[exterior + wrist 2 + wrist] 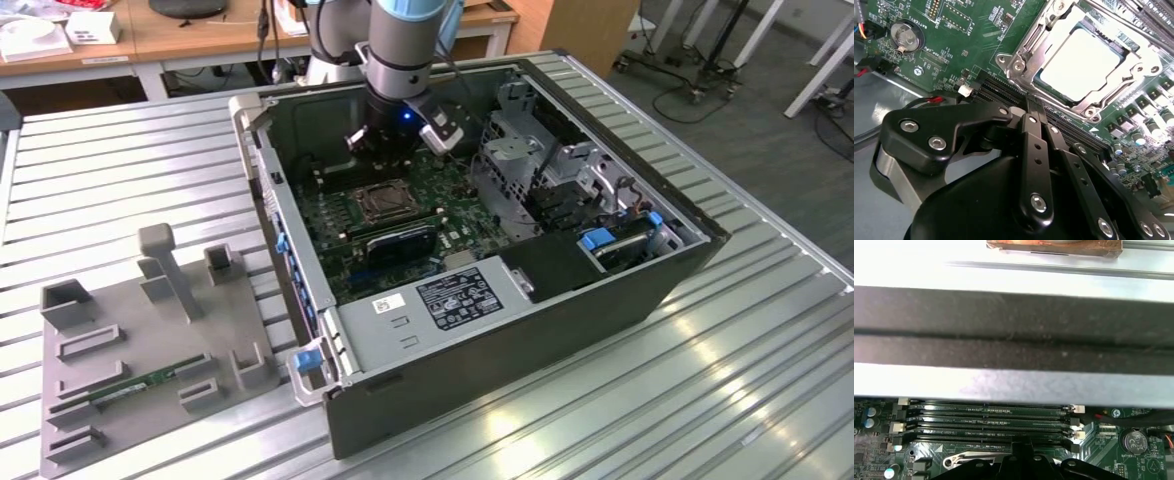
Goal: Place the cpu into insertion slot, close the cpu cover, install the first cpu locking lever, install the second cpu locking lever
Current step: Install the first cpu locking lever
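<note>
Black tool (1030, 107) links fill the near part of the second wrist view, and I see its two fingers (1035, 150) pressed together with nothing between them. Their tips sit over the long black memory slots (1064, 127), just beside the socket.

I see the cpu (1080, 62) lying flat in the slot (1041, 80), its pale metal face up. The cover (1089, 102) is a silver frame lying down around the cpu, and the chip shows through its big window. I cannot tell if the levers are locked.

In the first wrist view I look along the memory slots (986, 422), with the dark case wall (1014, 330) above them and a round coin battery (1134, 440) off to one side.

In the exterior view my arm (407, 40) reaches down into the open computer case (534, 300), which lies on its side on the ribbed metal worktop (120, 170). My tool (400, 150) hangs just behind the socket (383, 203), over the green board (454, 185). A grey holder tray (134, 360) sits on the worktop on the exterior view's left, well apart from the case, with a green memory stick (140, 385) lying in it.
</note>
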You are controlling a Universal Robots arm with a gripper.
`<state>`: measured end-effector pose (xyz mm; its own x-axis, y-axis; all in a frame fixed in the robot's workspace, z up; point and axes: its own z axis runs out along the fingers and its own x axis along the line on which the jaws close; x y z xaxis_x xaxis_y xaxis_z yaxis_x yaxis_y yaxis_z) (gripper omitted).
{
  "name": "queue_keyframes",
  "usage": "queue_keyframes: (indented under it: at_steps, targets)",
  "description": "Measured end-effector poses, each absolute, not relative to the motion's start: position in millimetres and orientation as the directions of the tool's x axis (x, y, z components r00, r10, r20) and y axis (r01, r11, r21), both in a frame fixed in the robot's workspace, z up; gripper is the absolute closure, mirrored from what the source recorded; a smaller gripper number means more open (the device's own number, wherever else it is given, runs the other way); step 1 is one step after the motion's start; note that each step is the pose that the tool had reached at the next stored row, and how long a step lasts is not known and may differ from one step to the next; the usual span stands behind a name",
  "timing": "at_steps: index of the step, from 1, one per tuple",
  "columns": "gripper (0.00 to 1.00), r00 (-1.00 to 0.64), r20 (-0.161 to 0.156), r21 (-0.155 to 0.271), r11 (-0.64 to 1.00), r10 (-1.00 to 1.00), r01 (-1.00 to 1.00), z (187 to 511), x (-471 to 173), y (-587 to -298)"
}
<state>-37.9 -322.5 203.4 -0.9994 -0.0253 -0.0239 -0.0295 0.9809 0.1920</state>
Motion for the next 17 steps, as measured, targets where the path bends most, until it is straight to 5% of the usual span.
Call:
queue_keyframes:
  at_steps: [17]
  targets:
    - [0.89,-0.999,-0.024,0.175,0.984,-0.026,-0.029,208.0,-38.0,-322.5]
